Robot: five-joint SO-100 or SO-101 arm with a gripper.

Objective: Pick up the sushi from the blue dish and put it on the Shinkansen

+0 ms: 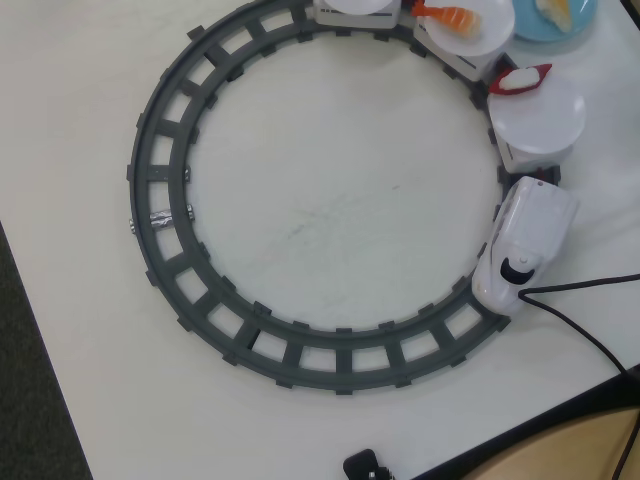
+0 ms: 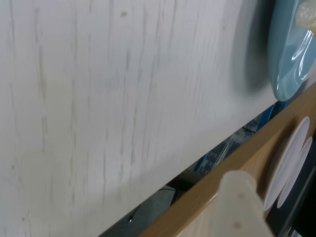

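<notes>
In the overhead view the blue dish (image 1: 573, 27) lies at the top right corner, cut by the frame edge, with the pale sushi (image 1: 556, 9) on it. The white Shinkansen (image 1: 525, 240) stands on the right of the grey ring track (image 1: 165, 250), nose toward the bottom. Behind it are cars topped by white plates (image 1: 545, 125). My gripper does not show in the overhead view. In the wrist view the blue dish (image 2: 286, 59) is at the top right with the sushi (image 2: 307, 17) at the edge. Only one pale finger (image 2: 241, 202) shows at the bottom.
An orange sushi piece (image 1: 447, 17) lies on a train plate. A red-rimmed white piece (image 1: 520, 80) sits between two plates. A black cable (image 1: 590, 335) runs from the train's nose to the right. A wooden surface (image 2: 247, 158) with white discs (image 2: 291, 158) lies beyond the table edge.
</notes>
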